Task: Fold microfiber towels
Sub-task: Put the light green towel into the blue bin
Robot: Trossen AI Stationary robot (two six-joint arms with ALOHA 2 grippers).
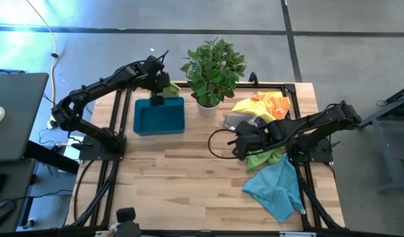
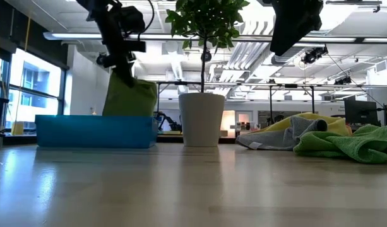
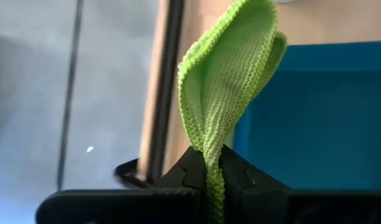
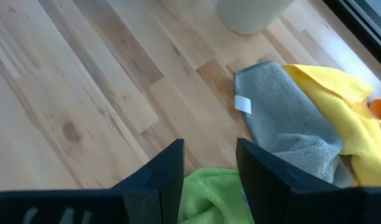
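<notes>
Lime green towel (image 3: 227,93) pinched in my left gripper (image 3: 214,186), hanging over the blue tray (image 1: 159,118). My right gripper (image 4: 209,180) is spread, empty, above the towel pile (image 1: 264,118).

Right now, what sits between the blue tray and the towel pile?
The high view shows a potted plant between the blue tray and the towel pile.

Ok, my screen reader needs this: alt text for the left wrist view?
The left tool is shut on a folded lime green towel, which sticks out past its dark fingers. Behind the towel lie the blue tray and the wooden table edge.
</notes>
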